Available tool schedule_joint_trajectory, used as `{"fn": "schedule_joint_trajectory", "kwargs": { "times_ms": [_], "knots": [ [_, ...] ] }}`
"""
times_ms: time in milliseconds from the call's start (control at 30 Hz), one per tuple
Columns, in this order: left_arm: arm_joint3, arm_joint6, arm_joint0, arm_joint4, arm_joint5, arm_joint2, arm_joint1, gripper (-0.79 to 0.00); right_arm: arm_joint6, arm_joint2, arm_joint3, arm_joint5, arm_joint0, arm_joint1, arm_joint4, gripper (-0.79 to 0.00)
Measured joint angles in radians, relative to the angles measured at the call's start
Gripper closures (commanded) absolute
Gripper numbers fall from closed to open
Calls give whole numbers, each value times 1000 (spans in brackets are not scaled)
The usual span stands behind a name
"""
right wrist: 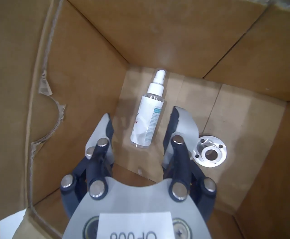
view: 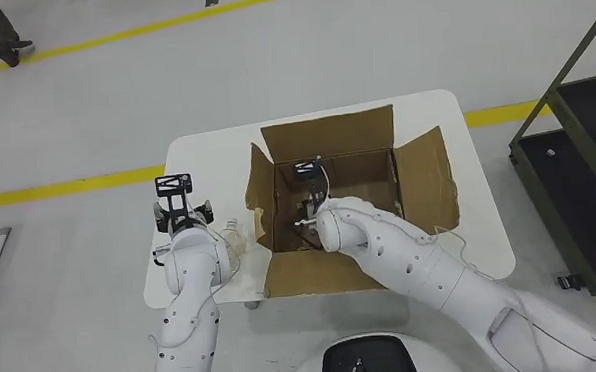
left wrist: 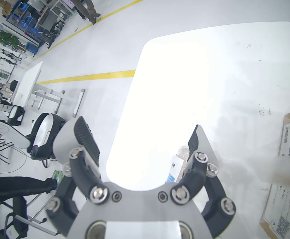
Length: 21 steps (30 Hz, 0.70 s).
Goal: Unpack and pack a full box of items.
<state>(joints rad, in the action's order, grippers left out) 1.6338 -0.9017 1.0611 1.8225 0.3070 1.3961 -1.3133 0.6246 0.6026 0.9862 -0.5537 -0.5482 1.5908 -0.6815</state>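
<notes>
the cardboard box [view: 326,135] stands on the white desk [view: 216,150] with all four flaps folded outward. it is plain brown, and one flap has a torn, ragged edge. the right gripper [right wrist: 141,116] hangs inside it. its fingers [right wrist: 179,117] are spread apart and grasp nothing.

on the box floor between those fingers lies a spray bottle [right wrist: 148,117]. it is slim and round, on its side, with a white body and a white spray head under a clear cap. its label carries a teal patch and a little red marking. the nozzle end points toward a corner of the box. neither finger touches the bottle.

just beside one finger, and apart from the bottle, a metal flange [right wrist: 209,154] lies flat on the cardboard. it is bright silver, a round disc with a wide bore in the middle and small bolt holes around it.

the left gripper [left wrist: 138,125] hangs over the desk to the left of the box. its ribbed black fingers [left wrist: 86,138] are released wide, with nothing between them. a clear-wrapped white packet [left wrist: 179,163] with a blue patch lies on the desk, partly hidden behind one finger. the outer side of the box, bearing paper labels, shows nearby.
</notes>
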Motion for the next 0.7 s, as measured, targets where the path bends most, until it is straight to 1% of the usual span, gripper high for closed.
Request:
{"fn": "schedule_joint_trajectory", "kwargs": {
  "times_ms": [200, 567, 633, 667, 700],
  "knots": [
    [0, 0, 0, 0, 0, 0, 0, -785, -50, -21, -134, 4, 31, 53, 42, -785],
    [0, 0, 0, 0, 0, 0, 0, -785, -84, -46, -293, 57, 69, 128, 74, -779],
    [0, 0, 0, 0, 0, 0, 0, -785, -89, -49, -321, 69, 77, 141, 76, -702],
    [0, 0, 0, 0, 0, 0, 0, -785, -90, -50, -334, 74, 80, 146, 76, -588],
    [0, 0, 0, 0, 0, 0, 0, -785, -90, -52, -350, 79, 85, 153, 76, -563]
  ]
}}
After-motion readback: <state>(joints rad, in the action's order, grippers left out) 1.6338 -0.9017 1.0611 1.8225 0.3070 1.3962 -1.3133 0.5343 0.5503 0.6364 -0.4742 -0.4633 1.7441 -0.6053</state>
